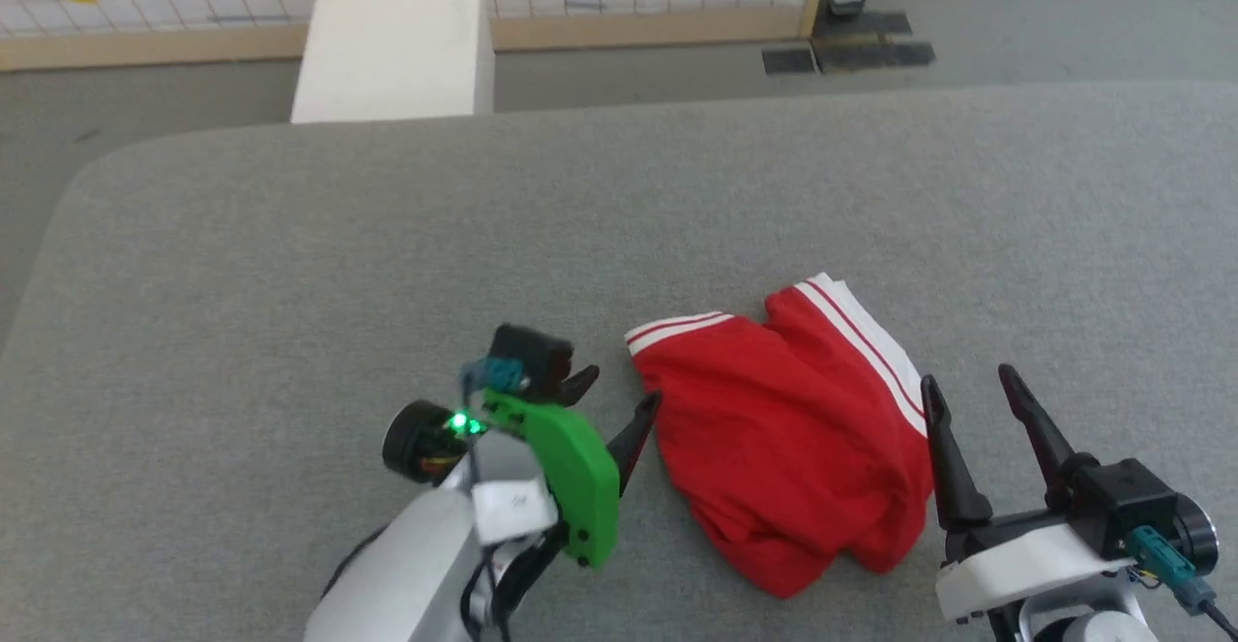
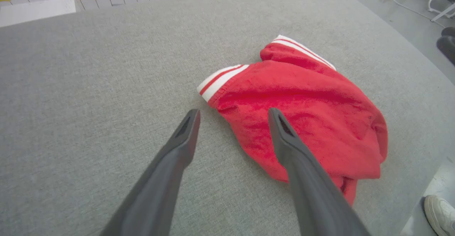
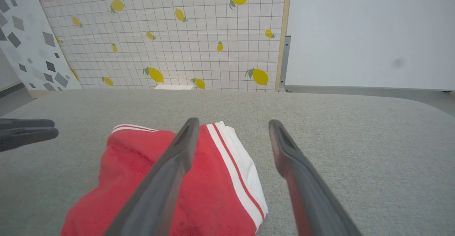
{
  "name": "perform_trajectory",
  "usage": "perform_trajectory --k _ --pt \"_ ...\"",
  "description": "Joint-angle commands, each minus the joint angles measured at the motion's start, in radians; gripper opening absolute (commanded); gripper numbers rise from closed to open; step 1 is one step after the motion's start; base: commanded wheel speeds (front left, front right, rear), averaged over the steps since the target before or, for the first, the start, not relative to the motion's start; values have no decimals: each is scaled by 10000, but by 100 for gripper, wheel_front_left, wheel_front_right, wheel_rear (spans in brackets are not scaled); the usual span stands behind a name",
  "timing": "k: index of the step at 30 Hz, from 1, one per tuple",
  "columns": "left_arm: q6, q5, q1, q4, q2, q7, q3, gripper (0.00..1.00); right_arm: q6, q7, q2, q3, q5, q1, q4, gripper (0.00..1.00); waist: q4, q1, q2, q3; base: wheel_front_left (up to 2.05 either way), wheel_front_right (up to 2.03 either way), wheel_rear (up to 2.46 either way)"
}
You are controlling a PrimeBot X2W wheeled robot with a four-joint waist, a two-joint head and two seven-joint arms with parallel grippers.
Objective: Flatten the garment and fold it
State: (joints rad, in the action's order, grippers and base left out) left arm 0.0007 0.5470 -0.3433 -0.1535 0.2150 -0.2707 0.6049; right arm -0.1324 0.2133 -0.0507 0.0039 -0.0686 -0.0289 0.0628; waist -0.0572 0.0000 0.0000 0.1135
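Bunched garment (image 1: pixel 783 429) flanked by left gripper (image 1: pixel 619 393) and right gripper (image 1: pixel 967 381) — both jaws wide, nothing held.
The garment lies crumpled on the table (image 1: pixel 290 284), its long axis running from the striped cuffs at the far end toward the robot. The left gripper stands just beside its left edge and the right gripper just beside its white sleeve — about equally near, so either could likely take an edge first.

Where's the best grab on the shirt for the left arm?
The striped cuff at the far-left corner of the garment, approached from the left: its edge lies exposed on the table, and the left gripper, jaws open, sits beside it.
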Motion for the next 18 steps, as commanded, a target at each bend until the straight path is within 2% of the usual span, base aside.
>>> perform_trajectory --k 1,6,12,18 --pt "0 3 -373 -220 -22 -448 93 100 17 87 5 21 -7 204 -3 100 -442 0 0 603 0 0 0" --pt "144 -93 -1495 -1077 -69 -1517 146 100 17 201 5 139 -103 454 99 100 -807 0 0 1110 0 0 0" --pt "-109 -89 -2467 -1980 -256 -1785 210 100 17 341 5 286 -301 727 319 100 -1200 0 0 1601 0 0 0" --pt "-203 -503 -2955 -3060 -136 -2169 630 100 17 436 5 420 -428 905 536 100 -1379 0 0 1836 0 0 0"
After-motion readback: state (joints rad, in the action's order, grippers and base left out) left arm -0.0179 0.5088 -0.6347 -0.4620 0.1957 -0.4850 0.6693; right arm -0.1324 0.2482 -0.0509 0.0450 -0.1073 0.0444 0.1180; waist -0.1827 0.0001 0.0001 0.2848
